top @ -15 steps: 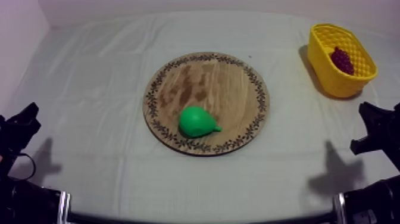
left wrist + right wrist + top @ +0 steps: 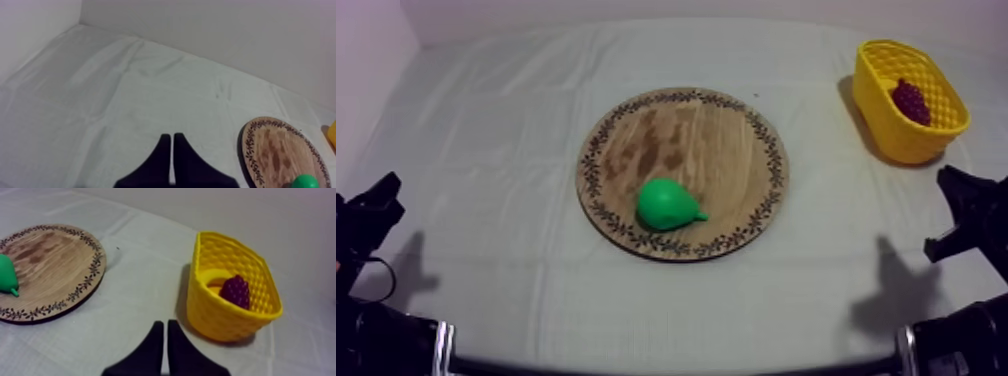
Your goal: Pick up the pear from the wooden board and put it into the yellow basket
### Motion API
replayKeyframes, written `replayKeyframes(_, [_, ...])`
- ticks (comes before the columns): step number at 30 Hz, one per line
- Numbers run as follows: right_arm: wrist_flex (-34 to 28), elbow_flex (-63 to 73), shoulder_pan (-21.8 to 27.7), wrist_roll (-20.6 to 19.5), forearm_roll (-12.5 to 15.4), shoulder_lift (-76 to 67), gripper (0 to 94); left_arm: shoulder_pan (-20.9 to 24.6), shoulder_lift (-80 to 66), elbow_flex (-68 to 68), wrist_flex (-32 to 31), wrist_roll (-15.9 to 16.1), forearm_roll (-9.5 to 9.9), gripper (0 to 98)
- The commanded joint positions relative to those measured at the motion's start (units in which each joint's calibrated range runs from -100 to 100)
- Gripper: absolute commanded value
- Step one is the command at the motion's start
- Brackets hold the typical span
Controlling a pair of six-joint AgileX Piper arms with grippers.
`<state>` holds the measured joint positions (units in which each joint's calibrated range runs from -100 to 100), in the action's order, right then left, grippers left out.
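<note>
As we judge it, nothing of the task is done yet. The pear lies on its side on the round wooden board, on the part toward the near edge of the bench, untouched. Our left end effector sits low by the near left corner, fingers pressed together on nothing. Our right end effector sits by the right edge, likewise closed and empty, facing the yellow basket. The basket stands at the far right corner, well apart from the board, with a bunch of grapes in it. Reaching, grasping, carrying and dropping all remain. Between board and basket we see only cloth, nothing in the way.
</note>
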<state>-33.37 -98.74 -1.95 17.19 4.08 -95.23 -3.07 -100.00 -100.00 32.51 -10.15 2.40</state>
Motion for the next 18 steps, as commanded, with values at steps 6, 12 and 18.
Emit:
replayKeyframes(6, [-3.8, 12.5, -1.1, 8.0, 5.7, 7.0, 0.4, 0.0, 0.0, 0.0, 0.0, 0.0, 0.02, 0.1])
replayKeyframes(12, [-12.3, 29.9, -4.8, 8.0, 6.7, 18.9, 0.4, 0.0, 0.0, 0.0, 0.0, 0.0, 0.02, 0.1])
replayKeyframes(18, [-21.9, 47.5, -11.6, 7.0, 4.6, 33.6, 0.4, 0.0, 0.0, 0.0, 0.0, 0.0, 0.02, 0.1])
